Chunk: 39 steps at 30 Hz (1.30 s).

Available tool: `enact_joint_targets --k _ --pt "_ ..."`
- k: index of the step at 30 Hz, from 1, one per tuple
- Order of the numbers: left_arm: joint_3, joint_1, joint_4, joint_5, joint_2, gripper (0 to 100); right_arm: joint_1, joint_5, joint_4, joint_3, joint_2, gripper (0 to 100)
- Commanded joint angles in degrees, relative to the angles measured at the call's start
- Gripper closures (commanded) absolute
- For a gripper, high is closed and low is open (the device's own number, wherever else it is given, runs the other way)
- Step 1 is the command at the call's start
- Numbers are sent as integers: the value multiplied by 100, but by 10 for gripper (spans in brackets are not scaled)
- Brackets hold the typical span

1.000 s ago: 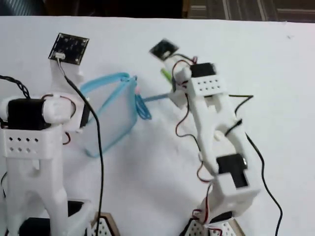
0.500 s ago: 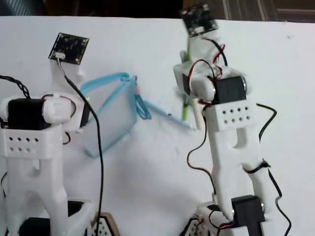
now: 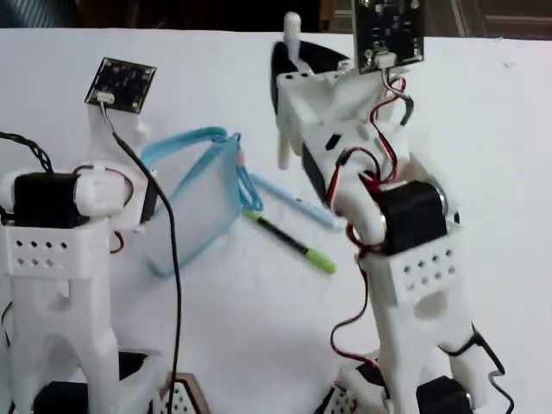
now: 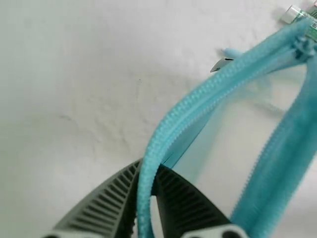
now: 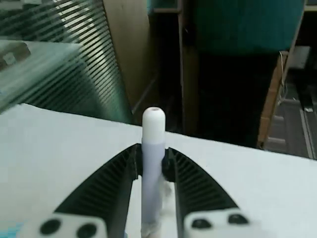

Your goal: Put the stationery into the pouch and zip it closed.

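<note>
Gripping a white pen (image 5: 153, 124) upright between jaws closed on its barrel, the right gripper (image 5: 152, 151) hung above the table's (image 3: 483, 129) far side, apart from the pouch (image 3: 194, 207). The left gripper (image 4: 147, 171) was pinched tight on the pouch's open zip edge (image 4: 208, 94). Near the mouth lay a green pen (image 3: 289, 241) and a blue pen (image 3: 297, 203). Judging by this, all 3 pens were unpacked and the zipping undone

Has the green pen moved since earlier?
Yes. The green pen came lower in the high view and closer to the unmoved pouch; its dark end now lies by the pouch's corner.
</note>
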Motion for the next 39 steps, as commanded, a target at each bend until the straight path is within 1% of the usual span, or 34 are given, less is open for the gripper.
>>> enact_joint_targets --k 1,4,8,12,17,22,27,32,33,37,39 --pt "-62 -31 -167 -62 57 978 -207 -404 -136 -695 -163 981" --pt "-62 -31 -167 -53 57 978 -418 -958 -321 -1064 -145 981" --pt "-62 -31 -167 -44 57 978 -664 -1486 -804 -905 -127 981" --pt "-62 -31 -149 -44 57 978 -664 -2031 -1305 -677 145 981" --pt "-62 -31 -132 -44 57 978 -716 -2593 -1393 -677 629 981" --pt "-62 -31 -132 -44 57 978 -769 -2585 -1103 -360 760 981" --pt "-62 -31 -167 -53 57 978 -796 -2585 -1244 536 558 981" --pt "-62 -31 -167 -53 57 978 -1182 -2567 -1253 1371 198 978" --pt "-62 -31 -167 -53 57 978 -1262 -2505 -1244 1486 110 978" --pt "-62 -31 -167 -35 57 978 -1587 -1846 -1235 1802 -154 977" --pt "-62 -31 -167 -35 57 978 -1710 -1732 -1235 1899 -277 966"
